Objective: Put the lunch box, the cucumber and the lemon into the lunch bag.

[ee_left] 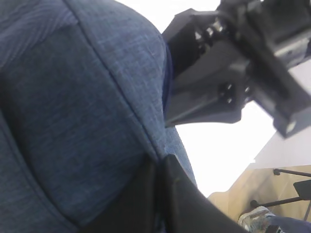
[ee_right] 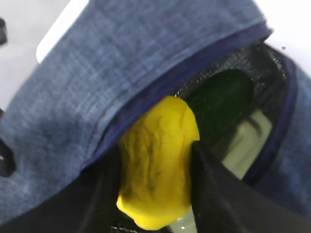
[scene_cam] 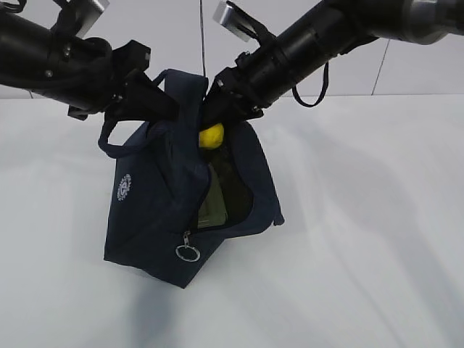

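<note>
The surface (scene_cam: 362, 239) is plain white and matt, reaching back to a pale wall. One thing stands directly on it: the bag (scene_cam: 156, 210), a boxy dark navy fabric bag set left of the middle, one lower corner turned toward the camera. Its base rests flat on the surface while its upper fabric is drawn up. A round white logo (scene_cam: 125, 187) marks its left face, and a metal ring (scene_cam: 187, 253) hangs at the near corner, just above the surface. Soft grey shadows fall across the surface to the right of the bag and in front of it.
</note>
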Controlling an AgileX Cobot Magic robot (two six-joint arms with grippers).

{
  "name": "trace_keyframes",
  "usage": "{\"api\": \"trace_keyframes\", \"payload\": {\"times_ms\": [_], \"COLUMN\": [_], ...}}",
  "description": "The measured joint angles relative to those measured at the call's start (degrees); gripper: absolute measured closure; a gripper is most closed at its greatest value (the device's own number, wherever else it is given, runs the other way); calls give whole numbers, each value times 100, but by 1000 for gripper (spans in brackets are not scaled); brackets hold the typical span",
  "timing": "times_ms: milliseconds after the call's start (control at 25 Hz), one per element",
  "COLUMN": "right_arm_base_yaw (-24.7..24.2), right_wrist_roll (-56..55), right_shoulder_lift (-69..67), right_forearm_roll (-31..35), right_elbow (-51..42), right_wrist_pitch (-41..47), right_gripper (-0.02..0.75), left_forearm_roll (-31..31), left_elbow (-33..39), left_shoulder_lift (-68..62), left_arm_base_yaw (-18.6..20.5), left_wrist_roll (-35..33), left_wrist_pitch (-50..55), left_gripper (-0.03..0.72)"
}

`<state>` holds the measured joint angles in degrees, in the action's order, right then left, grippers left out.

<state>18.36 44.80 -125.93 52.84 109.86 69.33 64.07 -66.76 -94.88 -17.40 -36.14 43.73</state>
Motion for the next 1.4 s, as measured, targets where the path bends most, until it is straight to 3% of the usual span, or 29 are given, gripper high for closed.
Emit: {"api": "trace_keyframes", "payload": {"times_ms": [480,760,1040,1400], "right_arm_base_yaw": [12,12,1,-68], "right_wrist_roll": [-10,-10,-41,-616], "right_shoulder_lift": [0,0,15,640], "right_forearm_roll": [-94,-103,-137,-1102], "right_elbow": [0,0,0,0], "right_wrist_pitch": [14,24,24,48], "right_gripper": [403,277,256,255], "left_forearm_roll": [11,85,94,94], "left_elbow": [0,0,0,0], "left_shoulder_lift": [0,0,0,0], "left_arm_base_yaw": [0,0,0,0], "left_wrist_roll": [0,0,0,0], "left_wrist_pitch": [13,27,27,27], "left_gripper": [696,696,696,696]}}
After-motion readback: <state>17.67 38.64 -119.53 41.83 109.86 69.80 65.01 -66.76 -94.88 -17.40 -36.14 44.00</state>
